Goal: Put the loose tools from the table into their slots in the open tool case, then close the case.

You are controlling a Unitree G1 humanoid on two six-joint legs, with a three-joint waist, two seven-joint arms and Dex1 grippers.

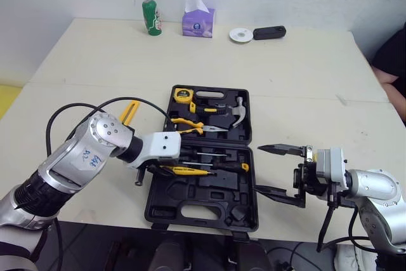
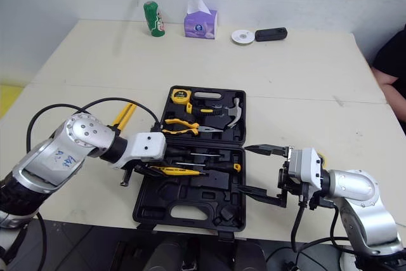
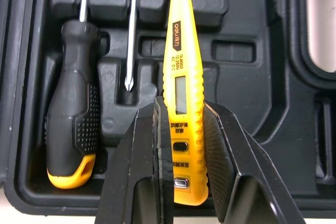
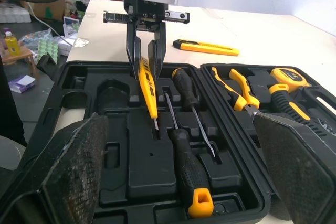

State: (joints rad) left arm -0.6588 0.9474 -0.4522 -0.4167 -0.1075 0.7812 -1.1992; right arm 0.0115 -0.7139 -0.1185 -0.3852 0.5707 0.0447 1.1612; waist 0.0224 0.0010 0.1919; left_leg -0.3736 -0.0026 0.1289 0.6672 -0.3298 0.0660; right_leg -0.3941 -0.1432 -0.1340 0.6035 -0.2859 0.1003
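Note:
The black tool case (image 1: pixel 202 219) lies open near the table's front edge. My left gripper (image 1: pixel 157 168) is shut on a yellow tester pen (image 3: pixel 181 90), holding it low over the near half of the case, tip pointing right. Beside the pen, two screwdrivers (image 4: pixel 190 174) lie in their slots. Pliers (image 1: pixel 190 125), a hammer (image 1: pixel 238 112) and a tape measure (image 1: pixel 183 95) sit in the far half. A yellow utility knife (image 1: pixel 130 112) lies on the table left of the case. My right gripper (image 1: pixel 259 169) hangs open and empty just right of the case.
At the table's far edge stand a green can (image 1: pixel 150 17), a purple tissue box (image 1: pixel 198 22), a white disc (image 1: pixel 241 34) and a black device (image 1: pixel 269 32). A person's arm (image 1: pixel 390 68) shows at the right edge.

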